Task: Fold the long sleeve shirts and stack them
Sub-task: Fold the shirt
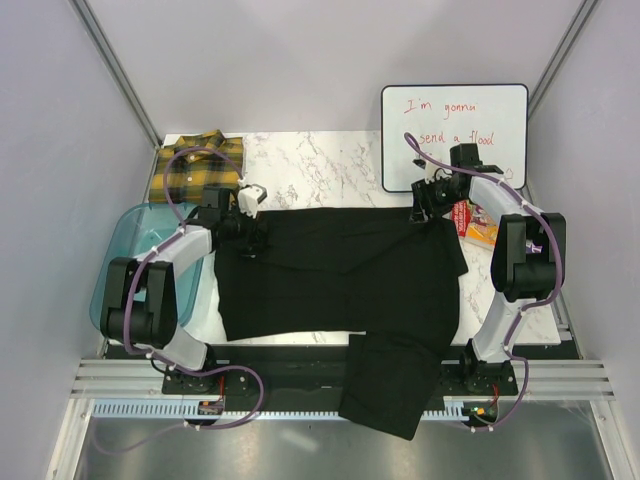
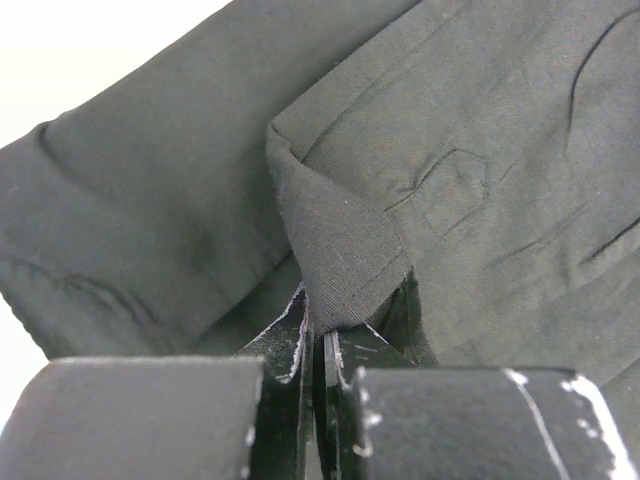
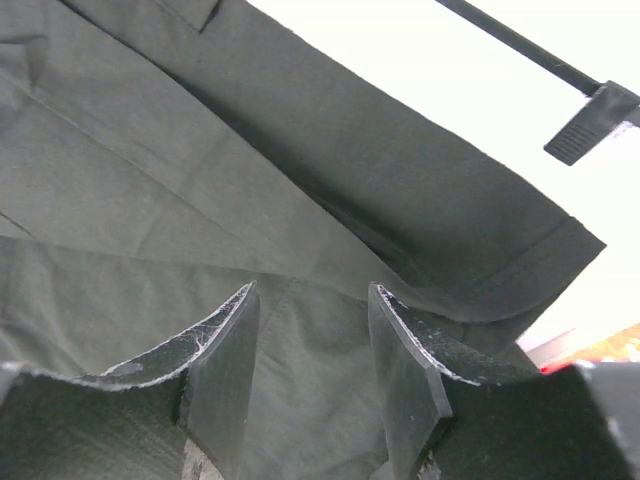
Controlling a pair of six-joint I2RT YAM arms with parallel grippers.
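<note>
The black shirt (image 1: 340,270) lies spread flat across the middle of the table, one sleeve (image 1: 390,385) hanging over the near edge. My left gripper (image 1: 252,233) is at its far left corner and, in the left wrist view, is shut (image 2: 322,330) on a pinched fold of the black cloth (image 2: 345,250). My right gripper (image 1: 426,212) is at the far right corner, open (image 3: 312,300), with black cloth (image 3: 150,200) lying between and under its fingers. The yellow-and-black plaid shirt (image 1: 200,165) lies folded at the far left corner of the table.
A translucent blue tub (image 1: 130,250) stands at the left, beside my left arm. A whiteboard (image 1: 455,135) with red writing leans at the far right. A red and orange packet (image 1: 478,225) lies by the shirt's right edge.
</note>
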